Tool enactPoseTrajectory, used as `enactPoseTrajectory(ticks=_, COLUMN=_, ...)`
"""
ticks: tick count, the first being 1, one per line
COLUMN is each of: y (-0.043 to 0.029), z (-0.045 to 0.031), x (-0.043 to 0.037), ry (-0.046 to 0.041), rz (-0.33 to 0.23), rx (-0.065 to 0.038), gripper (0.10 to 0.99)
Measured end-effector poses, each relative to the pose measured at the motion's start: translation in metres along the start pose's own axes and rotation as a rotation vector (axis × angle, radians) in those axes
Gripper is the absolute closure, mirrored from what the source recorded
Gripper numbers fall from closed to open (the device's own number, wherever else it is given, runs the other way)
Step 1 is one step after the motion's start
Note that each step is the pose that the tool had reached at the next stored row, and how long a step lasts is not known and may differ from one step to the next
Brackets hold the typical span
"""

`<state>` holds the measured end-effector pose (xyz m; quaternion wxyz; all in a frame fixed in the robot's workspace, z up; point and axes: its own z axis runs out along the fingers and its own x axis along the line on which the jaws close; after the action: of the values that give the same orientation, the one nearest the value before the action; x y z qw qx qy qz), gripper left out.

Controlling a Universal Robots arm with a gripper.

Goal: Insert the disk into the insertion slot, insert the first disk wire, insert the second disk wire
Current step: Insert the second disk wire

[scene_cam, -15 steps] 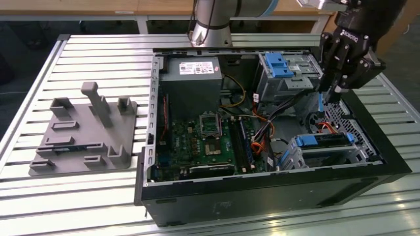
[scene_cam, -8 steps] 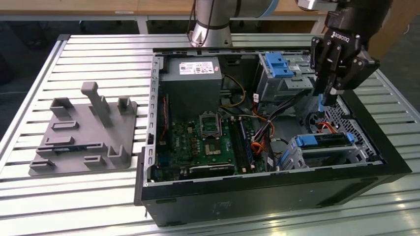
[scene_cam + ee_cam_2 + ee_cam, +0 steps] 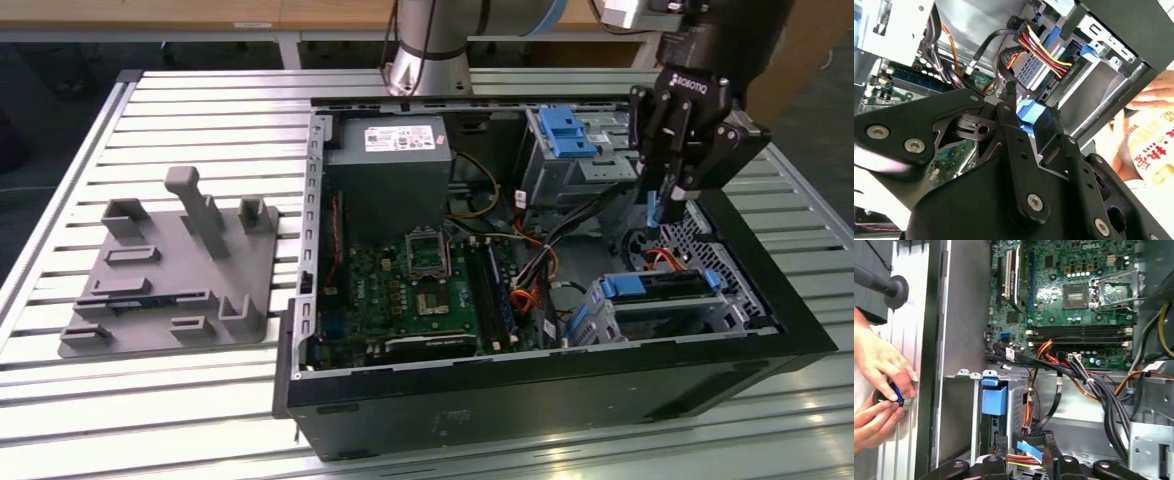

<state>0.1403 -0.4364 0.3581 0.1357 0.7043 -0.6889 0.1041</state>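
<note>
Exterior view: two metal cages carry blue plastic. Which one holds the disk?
The low silver perforated cage, nearer the camera, holding the blue-framed black hard drive. The taller grey cage behind it carries a bare blue bracket.

Blue plastic connector (image 3: pixel 1030 113), matt black fingers (image 3: pixel 1017 146)

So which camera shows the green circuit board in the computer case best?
The first wrist view: the green circuit board lies open, socket and memory slots plain. The exterior view shows the board from farther off, at a slant. The second wrist view catches a strip beyond the gripper, part open around a blue connector.
</note>
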Motion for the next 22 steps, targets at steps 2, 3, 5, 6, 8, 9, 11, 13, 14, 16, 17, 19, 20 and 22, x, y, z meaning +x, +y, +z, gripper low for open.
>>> enactPoseTrajectory(ticks=2, y=0.0000, z=0.0005, x=-0.0001, ry=0.0246, rz=-0.001, rx=-0.002, gripper=0.667)
enactPoseTrajectory(ticks=3, y=-0.0001, z=0.0007, x=-0.0002, ry=0.0385, rz=-0.001, rx=-0.002, gripper=0.667)
enactPoseTrajectory(ticks=5, y=0.0001, z=0.0013, x=-0.0014, ry=0.0659, rz=0.000, rx=-0.003, gripper=0.667)
enactPoseTrajectory(ticks=6, y=0.0006, z=0.0017, x=-0.0029, ry=0.0749, rz=0.001, rx=-0.003, gripper=0.667)
enactPoseTrajectory(ticks=8, y=0.0009, z=0.0036, x=-0.0048, ry=0.0836, rz=0.005, rx=-0.005, gripper=0.667)
enactPoseTrajectory(ticks=9, y=0.0010, z=0.0045, x=-0.0057, ry=0.0877, rz=0.007, rx=-0.006, gripper=0.667)
enactPoseTrajectory(ticks=11, y=0.0009, z=0.0057, x=-0.0083, ry=0.0920, rz=0.011, rx=-0.006, gripper=0.667)
enactPoseTrajectory(ticks=13, y=0.0008, z=0.0062, x=-0.0097, ry=0.0915, rz=0.022, rx=-0.004, gripper=0.667)
enactPoseTrajectory(ticks=14, y=0.0008, z=0.0066, x=-0.0100, ry=0.0911, rz=0.030, rx=-0.004, gripper=0.667)
enactPoseTrajectory(ticks=16, y=0.0010, z=0.0076, x=-0.0109, ry=0.0906, rz=0.046, rx=-0.006, gripper=0.667)
enactPoseTrajectory(ticks=17, y=0.0013, z=0.0079, x=-0.0117, ry=0.0905, rz=0.051, rx=-0.005, gripper=0.667)
enactPoseTrajectory(ticks=19, y=0.0023, z=0.0086, x=-0.0135, ry=0.0902, rz=0.055, rx=-0.001, gripper=0.667)
enactPoseTrajectory(ticks=20, y=0.0028, z=0.0094, x=-0.0141, ry=0.0901, rz=0.056, rx=0.003, gripper=0.667)
enactPoseTrajectory(ticks=22, y=0.0034, z=0.0110, x=-0.0149, ry=0.0904, rz=0.055, rx=0.011, gripper=0.667)
